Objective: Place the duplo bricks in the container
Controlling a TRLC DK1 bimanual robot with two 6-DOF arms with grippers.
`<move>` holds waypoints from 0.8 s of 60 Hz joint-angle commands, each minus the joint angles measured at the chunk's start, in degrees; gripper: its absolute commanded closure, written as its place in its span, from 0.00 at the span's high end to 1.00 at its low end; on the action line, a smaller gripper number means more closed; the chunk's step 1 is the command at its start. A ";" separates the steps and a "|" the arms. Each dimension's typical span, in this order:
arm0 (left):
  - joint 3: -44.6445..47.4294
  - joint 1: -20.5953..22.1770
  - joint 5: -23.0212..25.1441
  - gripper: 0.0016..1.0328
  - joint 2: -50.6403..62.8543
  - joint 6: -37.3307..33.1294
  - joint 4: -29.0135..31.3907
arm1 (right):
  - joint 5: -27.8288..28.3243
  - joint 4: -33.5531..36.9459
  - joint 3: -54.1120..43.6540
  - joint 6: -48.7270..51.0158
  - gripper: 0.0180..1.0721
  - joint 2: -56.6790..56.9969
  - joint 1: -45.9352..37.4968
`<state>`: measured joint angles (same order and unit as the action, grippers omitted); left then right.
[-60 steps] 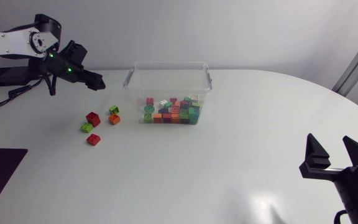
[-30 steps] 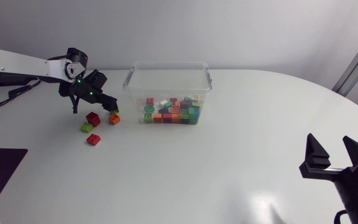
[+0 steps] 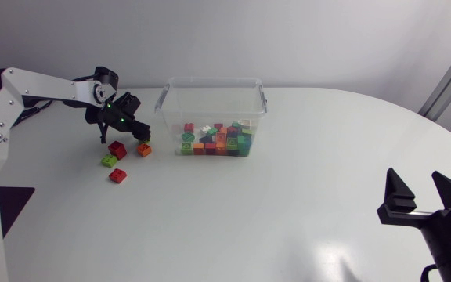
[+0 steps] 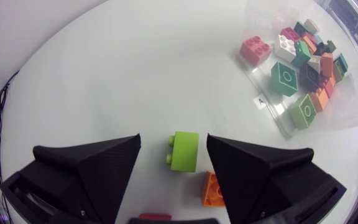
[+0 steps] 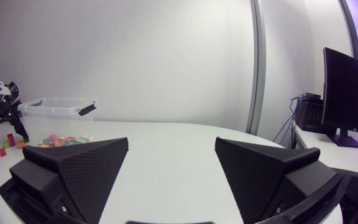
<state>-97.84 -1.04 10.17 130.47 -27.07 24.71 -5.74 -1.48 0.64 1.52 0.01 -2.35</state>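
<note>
**While left tool (image 4: pixel 174 142) brackets lime brick (image 4: pixel 184 151): grasp stage**

Left tool: fingers (image 4: pixel 92 168) apart, flanking the brick on the worktop (image 4: pixel 104 74), contact not evident. Orange brick (image 4: pixel 213 190) just beside; part-filled container (image 4: pixel 272 109) ahead. Right tool (image 5: pixel 171 149): apart, idle, well away. Next move, by judgement: close on lime brick, lift, carry over container rim, release.

No legible text in any view, save one letter. Left wrist view: a small white sticker (image 4: pixel 261 99) sits on the container (image 4: pixel 253 81) wall, at 2 o'clock from the lime brick (image 4: pixel 184 150). It has one dark mark, the letter A. Inside, a green brick (image 4: pixel 284 76) and a lighter green brick (image 4: pixel 304 112) each carry a moulded ring, part of the brick rather than a character.
</note>
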 commanded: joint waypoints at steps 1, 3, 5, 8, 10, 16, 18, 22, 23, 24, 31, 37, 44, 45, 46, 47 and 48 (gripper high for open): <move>-2.00 0.34 -0.24 0.54 2.33 -0.88 0.78 | 0.38 0.24 -0.91 -0.99 0.96 0.34 0.15; -2.09 0.34 -0.33 0.52 2.50 -0.88 0.87 | 0.29 0.24 -0.91 -0.99 0.96 0.34 0.15; -2.35 0.42 -0.51 0.47 2.94 -1.14 1.13 | 0.29 0.24 -0.91 -0.99 0.96 0.34 0.15; -2.44 0.60 -0.77 0.36 3.29 -1.49 1.22 | 0.29 0.24 -0.91 -0.99 0.96 0.34 0.15; -2.44 0.86 -0.86 0.35 3.56 -1.67 1.39 | 0.29 0.24 -0.91 -0.99 0.96 0.34 0.15; -2.70 1.39 -2.70 0.30 4.35 -2.37 2.62 | 0.38 0.24 -0.91 -0.99 0.96 0.34 0.15; -2.97 1.39 -2.79 0.28 4.35 -2.29 3.42 | 0.29 0.24 -0.91 -0.99 0.96 0.34 0.15; -3.85 1.48 -3.23 0.27 4.00 -2.29 6.23 | 0.29 0.24 -0.91 -0.99 0.96 0.25 0.15; -3.85 1.57 -3.23 0.26 3.65 -2.37 6.93 | 0.29 0.24 -0.91 -0.99 0.96 0.34 0.15; -3.76 1.57 -3.23 0.26 3.03 -2.37 7.55 | 0.29 0.24 -0.91 -0.99 0.96 0.34 0.15; -1.83 1.39 -2.97 0.24 -2.15 -2.46 8.34 | 0.29 0.24 -0.91 -0.99 0.96 0.25 0.15; 0.72 1.39 -2.70 0.23 -8.66 -2.37 8.34 | 0.29 0.24 -0.91 -0.99 0.96 0.25 0.15; 3.80 1.13 -1.82 0.23 -17.18 -2.11 8.34 | 0.29 0.24 -0.91 -0.99 0.96 0.34 0.15; 3.98 1.04 -1.56 0.23 -18.77 -2.02 8.51 | 0.29 0.24 -0.91 -0.99 0.96 0.34 0.15; 4.06 0.95 -1.47 0.23 -19.21 -2.02 8.69 | 0.29 0.24 -0.91 -0.99 0.96 0.34 0.15; 4.15 0.77 -0.95 0.23 -21.75 -1.76 9.13 | 0.29 0.24 -0.91 -0.99 0.96 0.25 0.15; 4.24 0.69 -0.59 0.23 -23.34 -1.67 9.39 | 0.29 0.24 -0.91 -0.99 0.96 0.34 0.15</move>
<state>-95.42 0.16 8.56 114.02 -28.56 32.97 -5.74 -1.48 0.64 1.52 0.01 -2.35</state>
